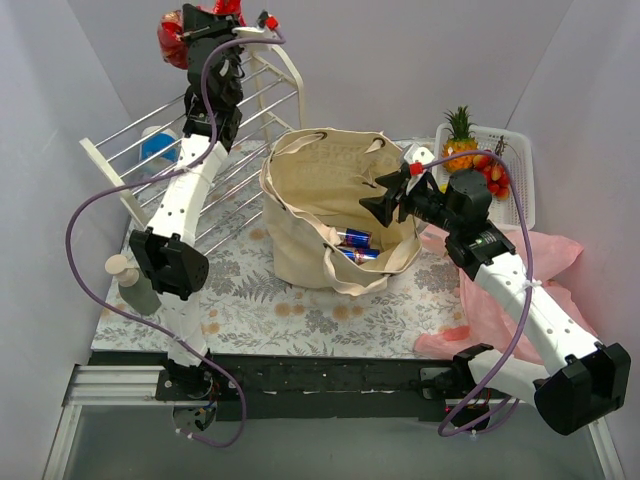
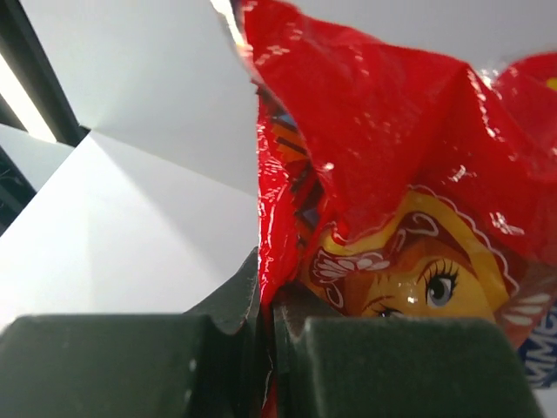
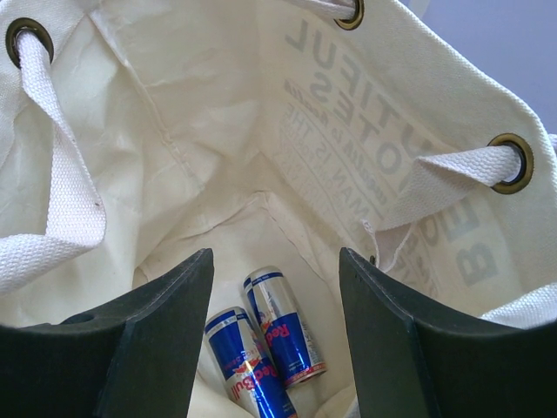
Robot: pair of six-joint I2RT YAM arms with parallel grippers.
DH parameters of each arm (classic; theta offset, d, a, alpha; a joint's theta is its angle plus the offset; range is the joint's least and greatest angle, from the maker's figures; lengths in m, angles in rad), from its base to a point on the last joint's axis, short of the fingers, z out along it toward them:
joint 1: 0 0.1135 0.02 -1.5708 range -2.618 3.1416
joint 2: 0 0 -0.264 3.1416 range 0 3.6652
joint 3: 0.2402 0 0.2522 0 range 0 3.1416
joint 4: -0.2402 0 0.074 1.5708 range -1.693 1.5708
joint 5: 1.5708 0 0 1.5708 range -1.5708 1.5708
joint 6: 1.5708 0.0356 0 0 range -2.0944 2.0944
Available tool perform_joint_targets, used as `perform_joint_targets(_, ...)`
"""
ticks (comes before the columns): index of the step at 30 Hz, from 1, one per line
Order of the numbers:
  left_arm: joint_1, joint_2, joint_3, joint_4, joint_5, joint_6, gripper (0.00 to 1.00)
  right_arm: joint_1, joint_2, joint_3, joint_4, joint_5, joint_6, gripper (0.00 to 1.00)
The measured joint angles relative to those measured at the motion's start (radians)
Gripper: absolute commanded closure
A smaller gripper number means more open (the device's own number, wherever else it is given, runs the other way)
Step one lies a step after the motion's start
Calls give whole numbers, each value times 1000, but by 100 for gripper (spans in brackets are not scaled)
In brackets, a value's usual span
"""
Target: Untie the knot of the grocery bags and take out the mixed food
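The beige canvas tote [image 1: 330,180] stands open mid-table with two blue drink cans [image 1: 355,245] inside. My right gripper [image 1: 385,200] is open, hovering over the tote's mouth; in the right wrist view the cans [image 3: 265,344] lie on the tote's bottom between my fingers [image 3: 161,340]. My left gripper [image 1: 225,15] is raised high at the back left, shut on a shiny red snack packet [image 1: 175,40]; the packet [image 2: 392,174] fills the left wrist view, its edge pinched in the jaws. The pink plastic bag [image 1: 545,270] lies flat under the right arm. A pineapple [image 1: 460,140] and red fruits [image 1: 495,178] sit in the white basket [image 1: 522,200].
A white wire rack [image 1: 150,160] leans at the back left under the left arm, with a blue-and-white tub [image 1: 158,145] behind it. A soap bottle [image 1: 135,285] stands at the left table edge. The table has a floral cloth [image 1: 300,310].
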Motion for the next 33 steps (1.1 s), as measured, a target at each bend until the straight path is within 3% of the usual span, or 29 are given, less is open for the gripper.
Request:
perform_joint_targets(10,-79,-106,-287,0,-57,-31,100,0,1,-17,0,0,4,34)
perform_joint_targets(18,-230,-341,-563,-1,-138,-51,98,0,-12,-41,-1,0,4,34)
perform_joint_targets(19,-250,-362,-582,-1,-149,-53,81,0,-12,-41,-1,0,4,34)
perform_joint_targets(23,-298,-404,-629,23,-174,-58,33,0,-12,-41,-1,0,4,34)
perform_joint_targets(26,-304,-439,-678,22,-189,-90,20,0,-12,-41,0,0,3,34)
perform_joint_targets(29,-310,-460,-689,-26,-201,-154,14,0,-12,-42,-1,0,3,34)
perform_joint_targets(33,-326,-466,-610,-280,-175,-361,2,0,-12,-43,-1,0,0,34)
